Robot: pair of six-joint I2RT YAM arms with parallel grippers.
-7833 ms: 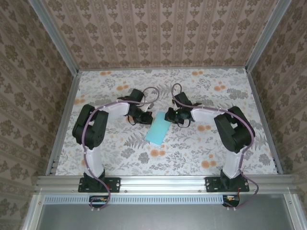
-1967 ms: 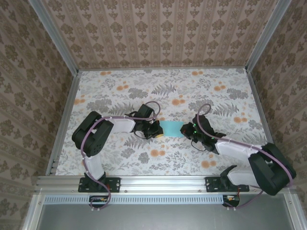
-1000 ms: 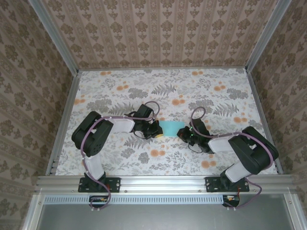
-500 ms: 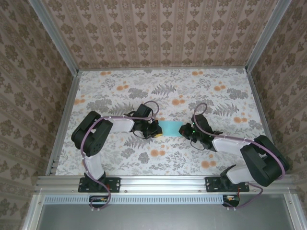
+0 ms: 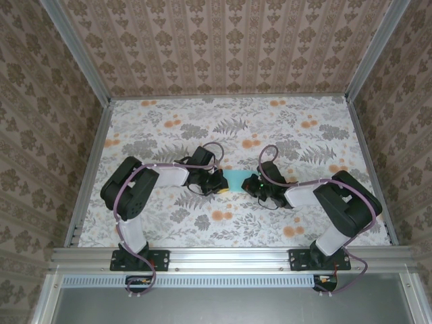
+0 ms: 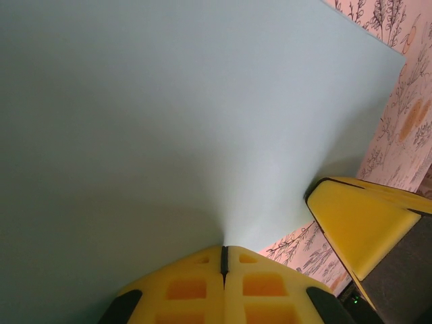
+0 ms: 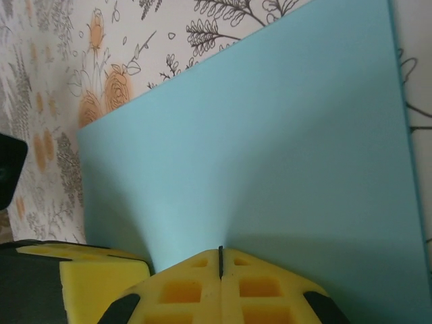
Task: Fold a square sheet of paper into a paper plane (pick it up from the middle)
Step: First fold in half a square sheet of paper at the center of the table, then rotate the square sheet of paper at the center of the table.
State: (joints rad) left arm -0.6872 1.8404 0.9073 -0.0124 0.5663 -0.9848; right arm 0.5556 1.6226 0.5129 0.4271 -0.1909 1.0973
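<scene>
The folded turquoise sheet of paper [image 5: 235,179] sits mid-table between my two grippers, a short stretch of it showing between them. The left gripper [image 5: 221,185] is shut on its left edge, the right gripper [image 5: 250,183] on its right edge. In the left wrist view the paper [image 6: 169,121] spreads out from my closed yellow fingertips [image 6: 224,251], with a soft ridge running from the seam; a yellow finger [image 6: 358,223] of the right gripper shows beside it. The right wrist view has the paper [image 7: 270,148] fanning from the shut right gripper [image 7: 221,251], the left gripper's finger [image 7: 101,280] at the lower left.
The floral-patterned table [image 5: 202,121] is boxed in by patterned walls at the back and sides. An aluminium rail [image 5: 229,256] runs along the near edge, where both arm bases are bolted. Both arms lie low, elbows out to the sides.
The right gripper has slid left toward the left gripper, after shifting back and forth. The visible stretch of paper between them is shorter. The left arm has moved a little, then stayed put.
</scene>
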